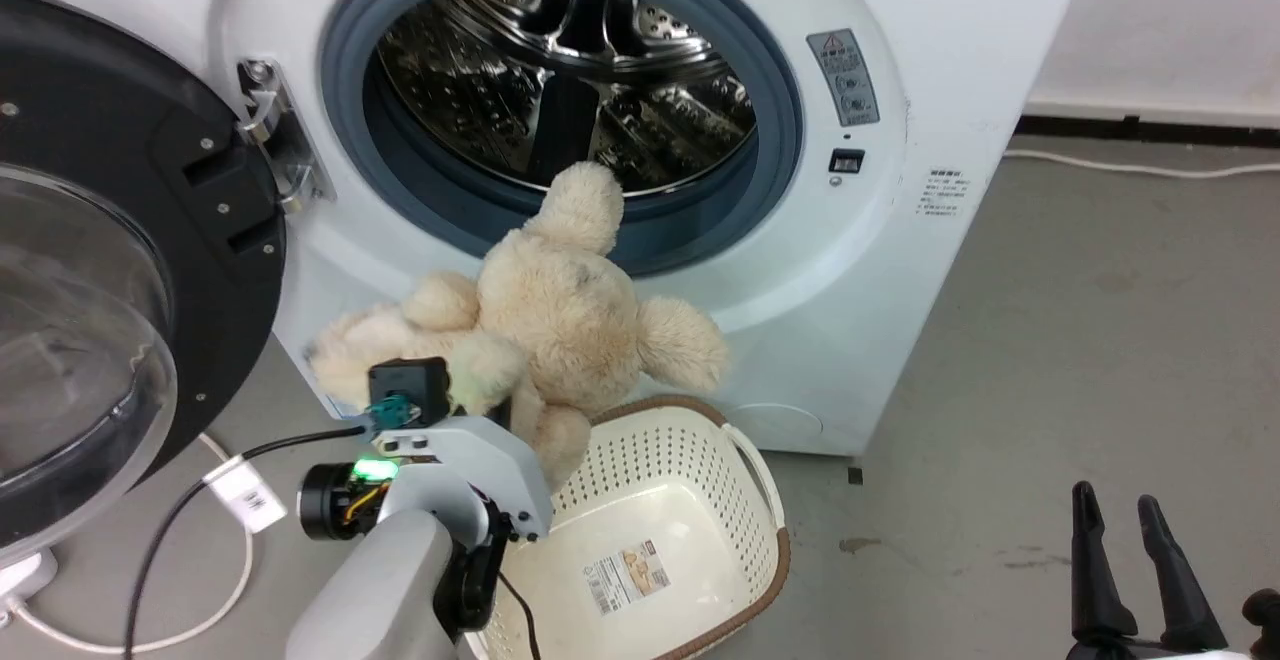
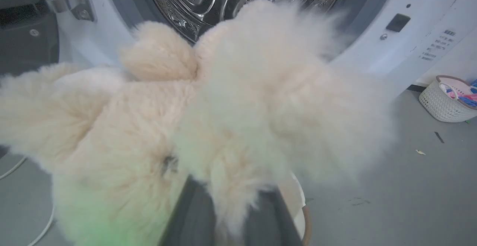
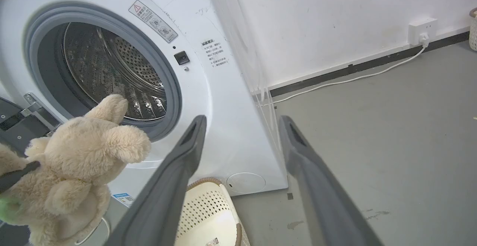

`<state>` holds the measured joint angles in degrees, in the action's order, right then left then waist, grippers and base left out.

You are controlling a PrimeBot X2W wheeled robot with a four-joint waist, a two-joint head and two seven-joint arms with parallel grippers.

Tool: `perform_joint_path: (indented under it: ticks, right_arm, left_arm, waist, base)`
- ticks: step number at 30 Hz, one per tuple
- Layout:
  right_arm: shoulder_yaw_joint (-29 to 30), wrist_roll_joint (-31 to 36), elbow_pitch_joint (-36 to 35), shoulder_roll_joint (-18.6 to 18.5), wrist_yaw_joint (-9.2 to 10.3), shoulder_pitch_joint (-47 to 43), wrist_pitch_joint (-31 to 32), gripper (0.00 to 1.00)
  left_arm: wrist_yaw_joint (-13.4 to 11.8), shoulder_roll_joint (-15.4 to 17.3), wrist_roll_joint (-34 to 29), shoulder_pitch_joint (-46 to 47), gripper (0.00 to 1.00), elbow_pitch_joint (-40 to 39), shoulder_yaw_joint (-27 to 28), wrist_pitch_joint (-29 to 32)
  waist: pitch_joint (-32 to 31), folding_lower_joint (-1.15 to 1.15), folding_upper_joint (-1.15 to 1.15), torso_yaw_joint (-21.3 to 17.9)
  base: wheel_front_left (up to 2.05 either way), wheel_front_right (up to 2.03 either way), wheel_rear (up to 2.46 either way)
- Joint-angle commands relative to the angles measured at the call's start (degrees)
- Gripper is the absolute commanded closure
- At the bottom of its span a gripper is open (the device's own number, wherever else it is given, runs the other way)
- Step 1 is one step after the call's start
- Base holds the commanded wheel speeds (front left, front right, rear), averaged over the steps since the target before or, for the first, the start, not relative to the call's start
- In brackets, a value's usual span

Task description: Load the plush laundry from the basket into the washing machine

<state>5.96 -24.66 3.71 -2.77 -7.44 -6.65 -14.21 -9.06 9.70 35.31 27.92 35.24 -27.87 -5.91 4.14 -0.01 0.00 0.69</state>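
Before the washing machine (image 1: pixel 900 270), whose black-framed glass door (image 1: pixel 120 270) stands swung wide on the robot's left, the plush laundry (image 1: pixel 560 310) hangs in the air, above the basket (image 1: pixel 690 440) and clear of it. The left fingers (image 2: pixel 193 220) are closed on the plush: in the left wrist view a tuft of cream fur is pinched between the two dark fingers, and the rest of the bundle spreads out in front of them. Its topmost rounded lump reaches the lower lip of the grey door ring (image 1: pixel 700 230), in front of the mouth of the steel drum (image 1: pixel 560 70); I cannot tell whether it crosses the ring. The basket sits on the grey floor (image 1: pixel 1080 340), just in front of the machine, and the label on its bottom is in plain sight. At the lower right of the head view, the right fingers (image 1: pixel 1095 560) stand spread apart, gripping nothing, well apart from the plush.
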Motion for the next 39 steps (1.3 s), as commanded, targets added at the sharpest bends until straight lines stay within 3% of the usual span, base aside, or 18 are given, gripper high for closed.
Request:
perform_joint_path:
  ticks: [1,13,30,39]
  right_arm:
    - [-0.03,-0.26,0.1,-0.1,-0.05,-0.64,0.07,0.0]
    - [0.44,-0.46,-0.97,-0.1,-0.05,-0.69,0.26,0.0]
    - [1.02,0.34,-3.14,-0.1,-0.05,2.81,0.82,0.0]
    - [0.65,1.16,-4.89,-0.1,-0.05,5.81,1.37,0.0]
  left_arm:
    - [-0.27,0.05,-0.2,-0.48,1.0,-0.73,0.37,-0.87]
    - [-3.26,-1.27,-1.25,2.58,1.0,-4.25,2.65,-7.32]
    - [-1.6,0.08,-1.24,18.52,1.0,2.52,5.0,-7.52]
    - [-1.39,-2.11,-0.48,27.64,1.0,5.38,6.9,-8.42]
  waist:
    - [-0.35,0.01,0.0,0.05]
    - [0.81,0.01,0.0,-0.14]
    - [10.28,0.01,0.0,-2.14]
    - [16.85,0.01,0.0,-2.87]
  base:
    - [0.0,0.0,0.0]
    - [0.0,0.0,0.0]
    - [0.0,0.0,0.0]
    - [0.0,0.0,0.0]
